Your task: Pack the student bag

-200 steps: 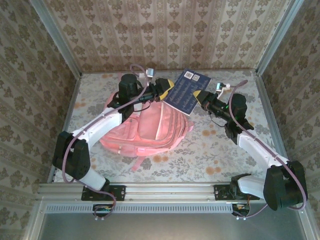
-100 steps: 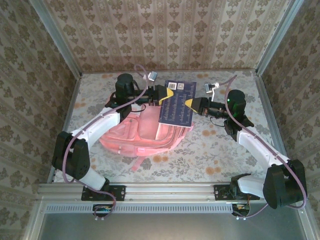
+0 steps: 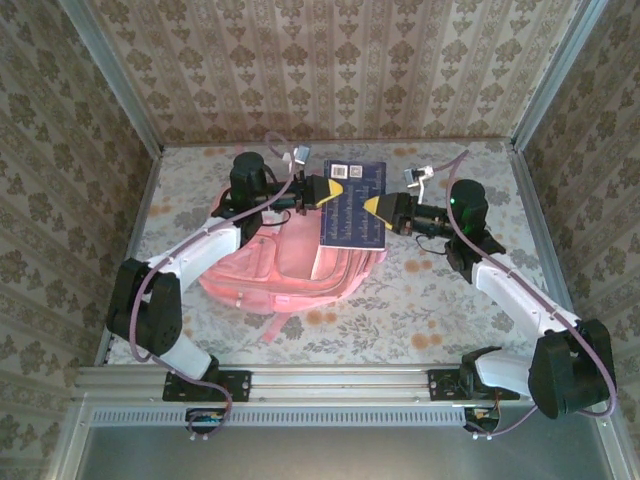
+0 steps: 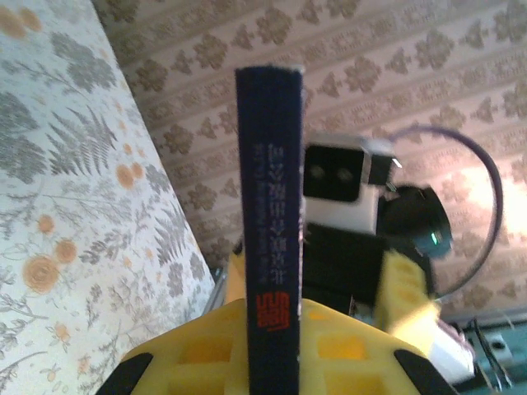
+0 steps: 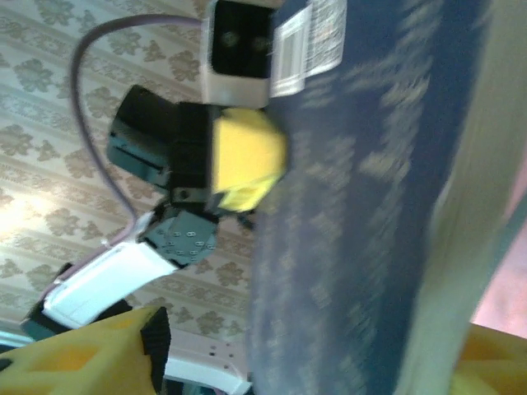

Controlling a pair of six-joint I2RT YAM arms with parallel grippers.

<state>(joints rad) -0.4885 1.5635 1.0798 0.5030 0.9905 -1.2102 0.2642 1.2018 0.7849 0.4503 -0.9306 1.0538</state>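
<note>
The student bag (image 3: 285,262) lies flat on the floral desk (image 3: 440,290), front pockets up. It sits below both sets of fingers and extends from them toward the arm bases. Its far end is under the book (image 3: 354,208).

The top external view shows the dark blue book suspended over the bag's far end, between the left fingers (image 3: 328,191) and the right fingers (image 3: 377,206). These meet it from opposite side edges.

The left wrist view shows the book (image 4: 270,206) edge-on, with the printed spine upright. The left fingers (image 4: 272,329) pinch it, with yellow pads tight against both covers. Behind the spine, the right arm's wrist camera faces back.

The right wrist view shows the broad cover of the book (image 5: 354,206) with a white barcode label. It also shows the left fingers (image 5: 247,160) clamped on the far edge. The right fingers (image 5: 288,362) are spread: one yellow pad stands clear of the cover, with open background between them.

One second ago, the book was tilted and sat farther right, past the bag's far corner. The right fingers were gripping it and the left fingers were open beside it. Now the book is squarer to the desk and has shifted left over the bag. The left fingers have closed on it and the right fingers have released. The bag has not moved.
</note>
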